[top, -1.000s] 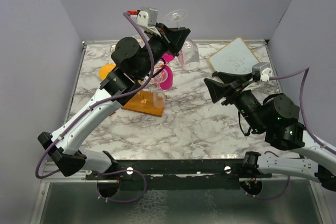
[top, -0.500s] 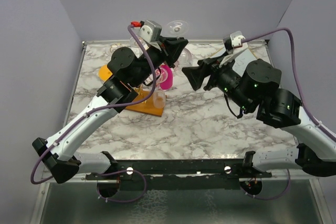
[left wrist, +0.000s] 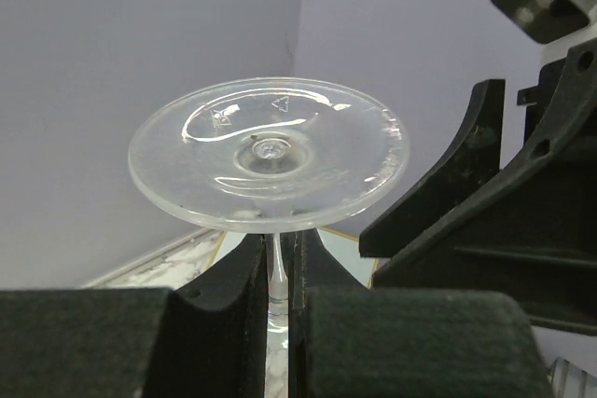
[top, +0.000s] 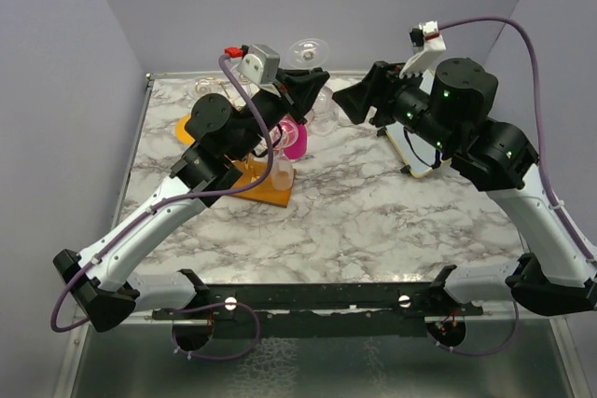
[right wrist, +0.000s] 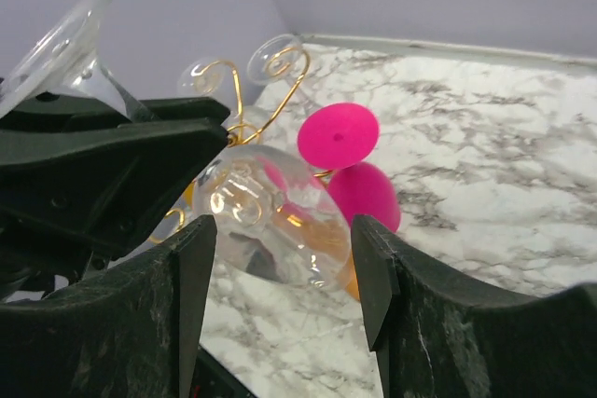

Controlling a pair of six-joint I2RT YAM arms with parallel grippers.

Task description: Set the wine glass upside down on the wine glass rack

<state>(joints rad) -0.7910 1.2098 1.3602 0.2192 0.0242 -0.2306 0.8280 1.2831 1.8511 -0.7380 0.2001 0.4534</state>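
My left gripper (top: 304, 89) is shut on the stem of a clear wine glass (top: 311, 48), held upside down with its foot up, just right of the rack. In the left wrist view the round foot (left wrist: 270, 151) is above the jaws (left wrist: 277, 297), which pinch the thin stem. My right gripper (top: 343, 104) is open, and in its wrist view its fingers (right wrist: 284, 272) stand either side of the clear bowl (right wrist: 275, 216) without touching it. The gold wire rack (right wrist: 280, 64) stands on its orange-brown wooden base (top: 261, 188), behind and left of the bowl.
A pink glass (right wrist: 338, 135) hangs upside down on the rack, right behind the clear bowl. An orange item (top: 189, 126) sits at the rack's left. Grey walls close in the marble table (top: 354, 221) at the back and both sides.
My right arm has risen and swung left, bringing its open gripper up to the clear glass's bowl. My left gripper has kept hold of the stem and shifted slightly.
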